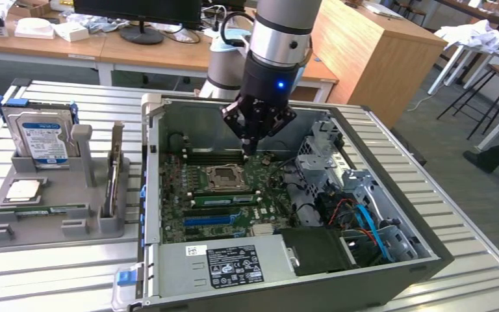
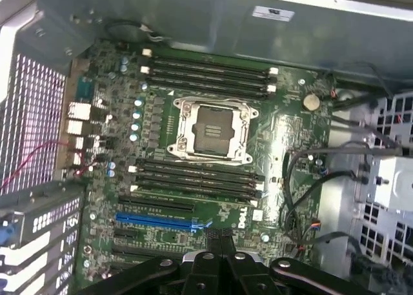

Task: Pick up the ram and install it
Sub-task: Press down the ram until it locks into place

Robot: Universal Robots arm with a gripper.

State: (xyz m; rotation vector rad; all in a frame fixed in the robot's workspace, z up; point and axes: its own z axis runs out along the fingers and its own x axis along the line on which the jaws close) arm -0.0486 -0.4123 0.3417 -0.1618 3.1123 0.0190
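Silver slats make up the table (image 1: pixel 59 273), and two things sit on it side by side. At the exterior view's left is a grey tray (image 1: pixel 24 234). It keeps the spare parts tidy, each in its own slot, so they are easy to grab. The ram (image 1: pixel 46 209) lies flat in the tray's near part, a thin green stick. The drive (image 1: pixel 43 136) stands up behind it.

Beside the tray is the case (image 1: pixel 423 260), lying on its side with the cover off so the arm can reach in from above. The green board (image 1: pixel 232 221) shows inside, with the bare socket (image 1: pixel 229 175) in the middle.

Just past the socket, the fingers (image 1: pixel 249 151) hang low over the long black slots (image 1: pixel 215 156), pointing straight down. They are pressed tight together and hold nothing. The ram is well apart from them, over in the tray. A green strip in the slots on the near side of the socket may be another stick, but I cannot be sure.

Far behind stand wooden desks (image 1: pixel 76 45).
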